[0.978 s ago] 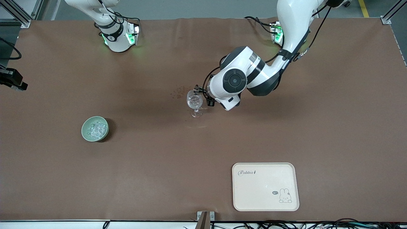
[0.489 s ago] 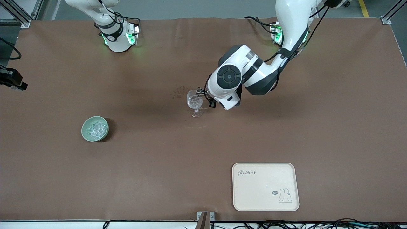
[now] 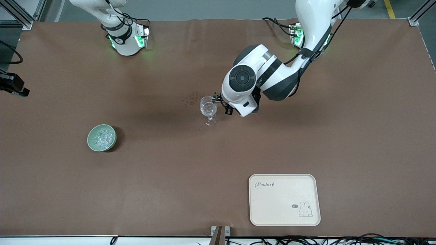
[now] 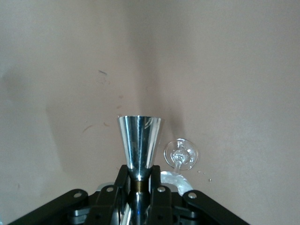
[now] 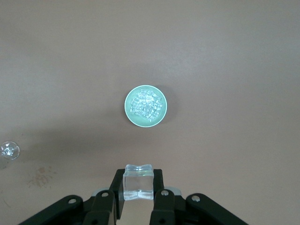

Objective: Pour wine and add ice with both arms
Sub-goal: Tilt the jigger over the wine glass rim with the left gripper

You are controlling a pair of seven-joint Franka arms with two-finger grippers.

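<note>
A clear stemmed glass stands mid-table. My left gripper is beside its rim, shut on the waist of a shiny metal jigger; the glass's foot shows just past it. My right gripper is shut on one clear ice cube, high over the table near a green bowl. That bowl holds a heap of ice and sits toward the right arm's end; the right wrist view shows the ice heap too. The right gripper shows at the left edge of the front view. No wine is in view.
A cream tray with a rabbit drawing lies near the front edge, toward the left arm's end. Dark spots mark the cloth beside the glass. The black device seen at the table's edge by the right arm's end is my right gripper.
The left arm's wrist has swung a little toward the arm bases and the right arm's end, with the jigger staying beside the glass rim. The glass and bowl have not moved.
</note>
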